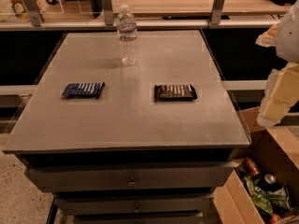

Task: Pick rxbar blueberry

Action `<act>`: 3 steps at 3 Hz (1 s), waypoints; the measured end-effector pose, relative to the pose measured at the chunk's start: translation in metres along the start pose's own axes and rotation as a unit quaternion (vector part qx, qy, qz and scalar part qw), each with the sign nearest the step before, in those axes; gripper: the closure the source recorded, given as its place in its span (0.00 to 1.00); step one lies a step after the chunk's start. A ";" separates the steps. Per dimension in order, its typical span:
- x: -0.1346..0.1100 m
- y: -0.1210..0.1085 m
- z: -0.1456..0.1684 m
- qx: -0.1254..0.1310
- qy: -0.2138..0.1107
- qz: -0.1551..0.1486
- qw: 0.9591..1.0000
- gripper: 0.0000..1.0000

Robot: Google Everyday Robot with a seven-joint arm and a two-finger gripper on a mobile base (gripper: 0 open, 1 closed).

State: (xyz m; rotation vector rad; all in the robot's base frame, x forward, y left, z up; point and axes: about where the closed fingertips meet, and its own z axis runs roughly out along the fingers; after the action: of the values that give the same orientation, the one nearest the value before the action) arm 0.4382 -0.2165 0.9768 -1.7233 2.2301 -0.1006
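Counter (pixel 131 125): a grey, square-topped unit that fills most of the view. Three things lie on its top.
Drawers (pixel 131 178): stacked below the top on the near face, all closed; the upper one has a small pull at its middle.
Blue bar (pixel 83 89): the task's thing. It lies flat at 9 o'clock from the counter's middle, near the left edge, long side running left to right. The wrapper is dark blue with rows of white lettering. Nothing touches it.
Brown bar (pixel 175 92): the same size and also flat, at 3 o'clock from the blue bar and well apart from it. It sits a little right of the counter's middle.
Bottle (pixel 127 34): clear plastic with a white cap, upright at 12 o'clock near the far edge.
Hand (pixel 276 101): pale cream, hanging off the counter's right edge at 3 o'clock, over the box and not over the top. It is well apart from both bars and the brown bar is the nearer. It is spread wide open. It holds nothing that can be seen.
Box (pixel 233 199): open cardboard on the floor at 5 o'clock, beside the drawers, with cans and packets inside.
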 end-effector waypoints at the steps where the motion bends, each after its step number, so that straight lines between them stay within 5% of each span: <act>1: 0.000 0.000 0.000 0.000 0.000 0.000 1.000 0.00; 2: -0.022 0.014 0.009 0.006 -0.001 -0.006 1.000 0.00; 3: -0.086 0.054 0.033 0.015 -0.006 -0.033 0.999 0.00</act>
State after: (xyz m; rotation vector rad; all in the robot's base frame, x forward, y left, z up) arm 0.4161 -0.1158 0.9502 -1.7770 2.1526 -0.1391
